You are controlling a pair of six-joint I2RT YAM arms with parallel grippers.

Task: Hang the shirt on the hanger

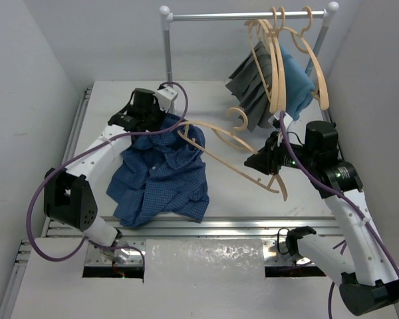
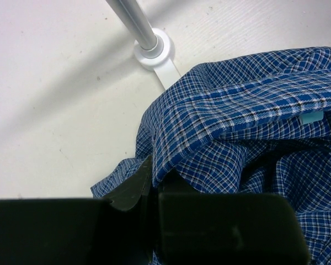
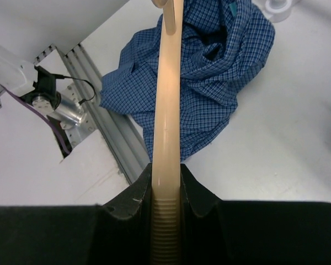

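Observation:
The blue checked shirt [image 1: 161, 176] lies crumpled on the white table, left of centre. My left gripper [image 1: 161, 119] is at its far edge, shut on the collar fabric [image 2: 209, 138]. My right gripper [image 1: 265, 161] is shut on one arm of a pale tan hanger [image 1: 233, 149] and holds it above the table. The hanger's other arm reaches left to the shirt's top edge, and its hook points up. In the right wrist view the hanger arm [image 3: 168, 110] runs straight out from between my fingers, over the shirt [image 3: 209, 72].
A clothes rail [image 1: 246, 14] stands at the back with several more tan hangers [image 1: 279, 60], a dark grey garment [image 1: 251, 86] and a teal cloth [image 1: 299, 80]. The rail's left post foot [image 2: 153, 48] is just beyond the shirt. Metal rails [image 1: 206, 229] line the table's near edge.

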